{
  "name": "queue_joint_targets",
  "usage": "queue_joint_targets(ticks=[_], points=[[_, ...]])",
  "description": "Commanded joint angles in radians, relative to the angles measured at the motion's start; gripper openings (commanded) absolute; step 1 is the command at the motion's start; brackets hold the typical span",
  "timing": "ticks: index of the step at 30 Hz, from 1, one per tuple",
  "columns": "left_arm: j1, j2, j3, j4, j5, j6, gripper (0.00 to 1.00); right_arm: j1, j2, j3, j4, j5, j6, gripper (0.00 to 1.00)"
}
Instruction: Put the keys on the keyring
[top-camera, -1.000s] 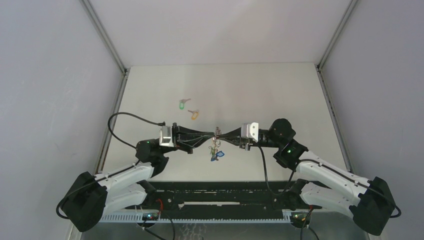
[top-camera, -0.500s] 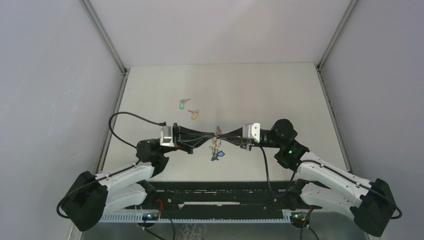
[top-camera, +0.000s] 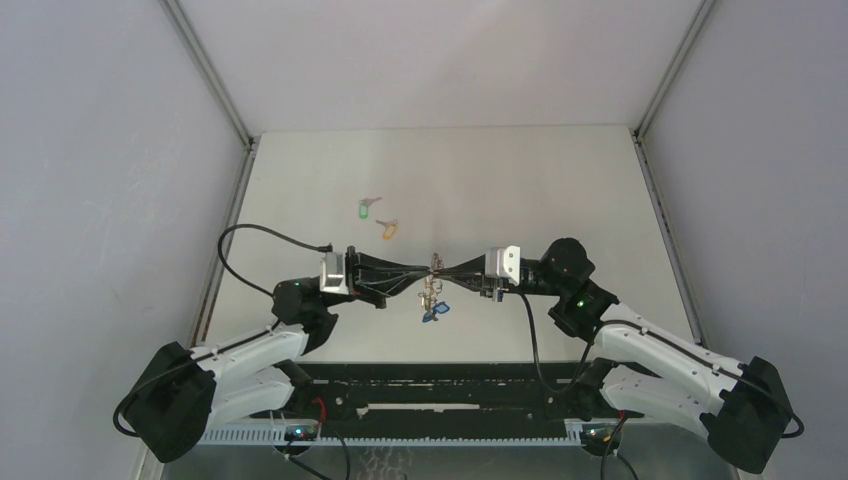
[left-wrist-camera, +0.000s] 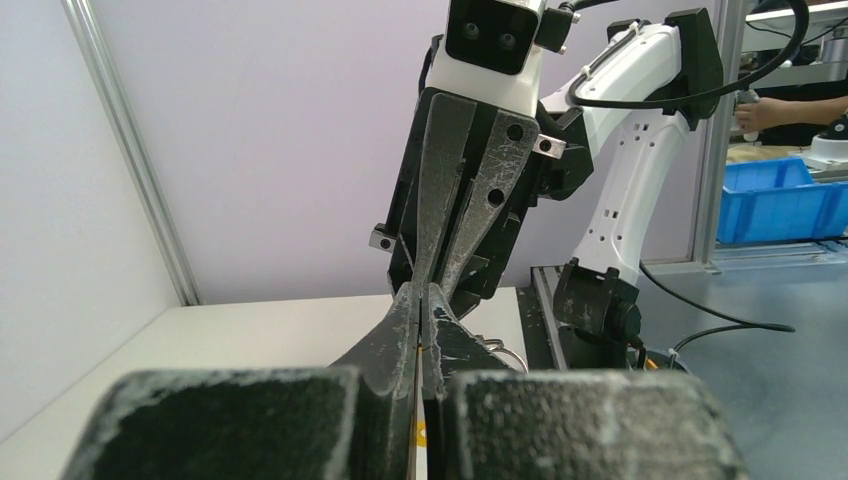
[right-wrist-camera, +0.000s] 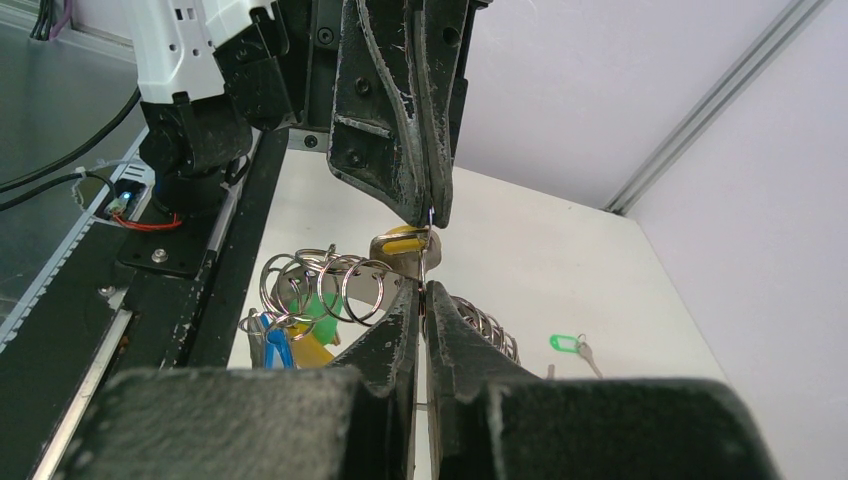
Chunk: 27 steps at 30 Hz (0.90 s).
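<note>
My left gripper (top-camera: 428, 268) and right gripper (top-camera: 443, 269) meet tip to tip above the table, both shut. Between them hangs the keyring (top-camera: 431, 298), a bunch of silvery rings (right-wrist-camera: 322, 286) with blue (right-wrist-camera: 277, 347), yellow and green tags. In the right wrist view my right gripper (right-wrist-camera: 421, 292) pinches a thin wire ring. The left gripper (right-wrist-camera: 431, 213) pinches it from above, just above a yellow-orange tag (right-wrist-camera: 398, 243). I cannot tell if that tag belongs to a key. A green-tagged key (top-camera: 367, 209) and an orange-tagged key (top-camera: 387, 229) lie on the table behind.
The white table (top-camera: 520, 190) is walled by grey panels left, right and back. The arm bases and a black rail (top-camera: 430, 385) run along the near edge. The green-tagged key also shows in the right wrist view (right-wrist-camera: 567, 343).
Almost nothing. The grippers stay tip to tip on the keyring; the right arm has shifted very slightly.
</note>
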Motion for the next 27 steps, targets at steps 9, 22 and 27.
queue_joint_targets(ticks=[9,22,27], points=[[-0.009,0.021,0.047,0.034,0.043,-0.016,0.00,-0.007,-0.019,0.032,0.085,-0.039,0.027,0.00],[-0.018,0.035,0.055,0.034,0.070,-0.019,0.00,-0.016,-0.017,0.064,0.056,-0.058,0.052,0.00],[-0.023,0.043,0.056,0.034,0.070,-0.014,0.00,-0.016,-0.016,0.076,0.047,-0.060,0.060,0.00]])
